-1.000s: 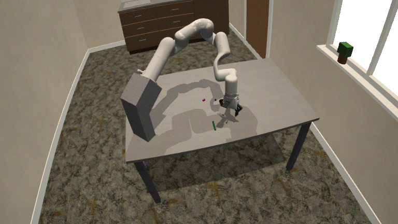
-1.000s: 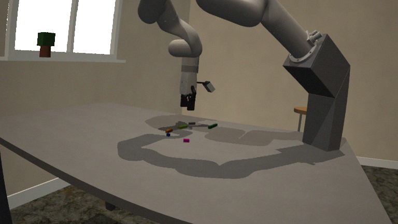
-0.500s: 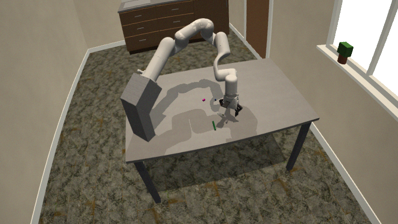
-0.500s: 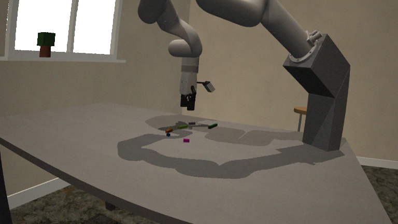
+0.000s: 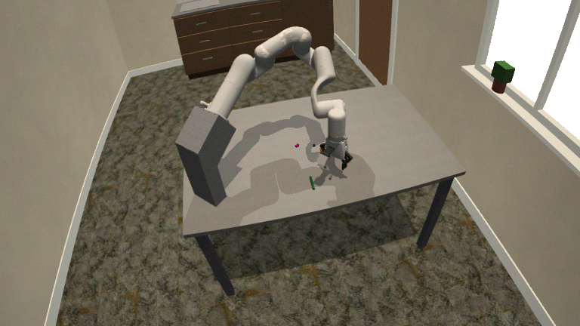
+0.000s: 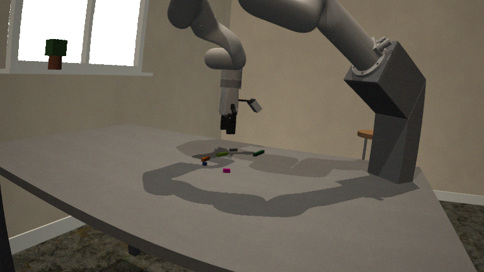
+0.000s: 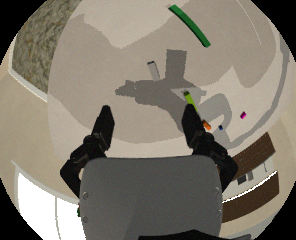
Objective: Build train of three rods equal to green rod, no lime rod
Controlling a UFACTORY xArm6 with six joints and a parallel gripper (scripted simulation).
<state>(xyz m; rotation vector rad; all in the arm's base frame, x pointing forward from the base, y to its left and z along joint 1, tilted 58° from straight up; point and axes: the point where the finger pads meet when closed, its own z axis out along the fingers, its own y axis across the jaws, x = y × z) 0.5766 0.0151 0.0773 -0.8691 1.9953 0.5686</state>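
End effector hanging above the worktop, pointing straight down, fingers spread wide with nothing between them. In the wrist view, both dark fingertips apart over bare, shadowed surface.

Below and a little to the left in the exterior view: lime rod lying flat, its end peeking past the right finger in the wrist view. Just beyond it, small grey rod, lying in shadow. Left of the lime one, orange rod, with a tiny blue rod just beside it on the near side, apart from it. Nearer still and to the right, magenta rod, alone in a lit patch.

Green rod to the right of the group, lying flat, well apart from the others and touching none; in the top view on the near side of the end effector.

No rods laid end to end; all separate.

Further right, grey pedestal carrying the arm at the worktop's edge.
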